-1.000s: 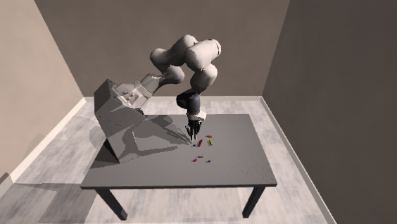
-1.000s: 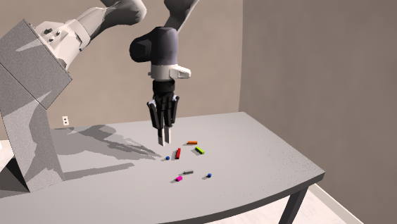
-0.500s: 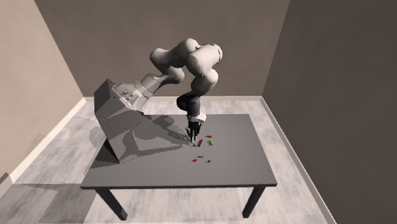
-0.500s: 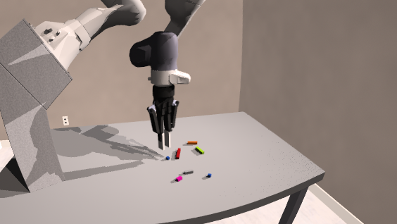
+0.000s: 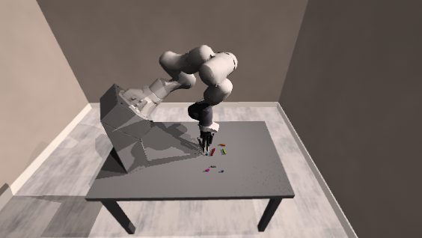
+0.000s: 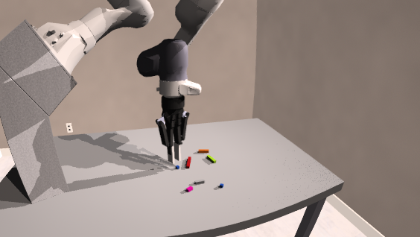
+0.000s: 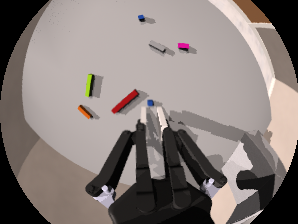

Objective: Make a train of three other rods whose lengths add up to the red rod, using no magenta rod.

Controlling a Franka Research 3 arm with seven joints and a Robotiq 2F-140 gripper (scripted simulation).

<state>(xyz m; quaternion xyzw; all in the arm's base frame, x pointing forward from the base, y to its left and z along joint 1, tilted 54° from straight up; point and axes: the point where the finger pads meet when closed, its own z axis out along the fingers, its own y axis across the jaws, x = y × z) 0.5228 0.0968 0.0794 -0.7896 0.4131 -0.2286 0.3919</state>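
My gripper (image 5: 205,150) (image 6: 173,158) (image 7: 151,113) points down, its fingers narrowed to a small gap with nothing between them. Its tips hang just above the table, right beside a blue rod (image 5: 206,153) (image 6: 177,167) (image 7: 150,103). The red rod (image 5: 212,151) (image 6: 188,162) (image 7: 125,101) lies flat close to that blue rod. A lime rod (image 5: 224,151) (image 6: 211,159) (image 7: 90,85) and an orange rod (image 5: 222,144) (image 6: 203,150) (image 7: 85,111) lie beyond it. A grey rod (image 5: 213,166) (image 6: 199,182) (image 7: 157,46), a magenta rod (image 5: 207,170) (image 6: 189,188) (image 7: 183,46) and a second blue rod (image 5: 222,171) (image 6: 221,185) (image 7: 141,18) lie nearer the front edge.
All rods lie apart from each other on the grey table (image 5: 254,179) (image 6: 283,164). The robot's grey base block (image 5: 123,123) (image 6: 30,112) stands at the table's left side.
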